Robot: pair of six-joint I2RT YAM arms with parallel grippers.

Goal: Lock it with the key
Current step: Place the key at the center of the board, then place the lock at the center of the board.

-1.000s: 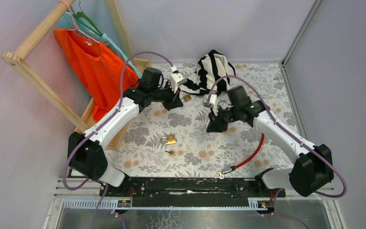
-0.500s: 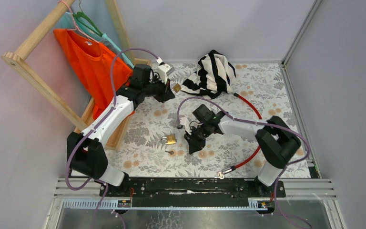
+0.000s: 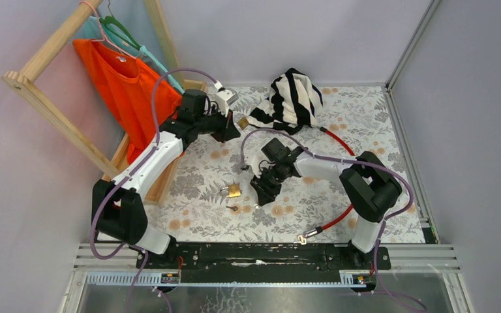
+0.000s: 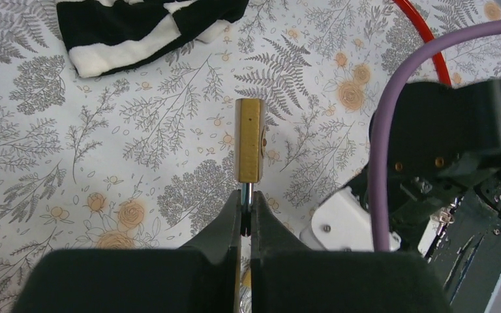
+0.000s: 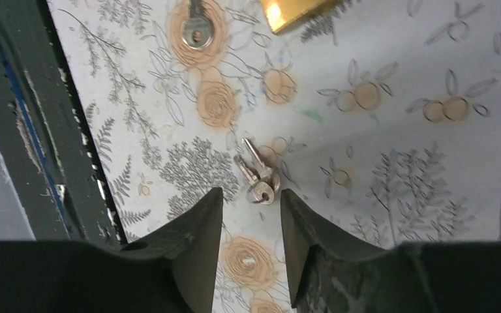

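Right wrist view: keys are noted flat on the table toward its near edge, just ahead of the released right pincer, shafts slanting away; padlock is clenched in the left pincer, far-left.

Bare floral tablecloth is lying open along the far right. The pair of keys is sitting at the spread fingertips of the right gripper, nothing crowding either side. Just left, the brass padlock and a single key are lying close. The red cable is curving across the near right. The striped cloth is filling the far middle, beside the left gripper clamping a second padlock. The wooden rack and orange garment are closing off the far left.
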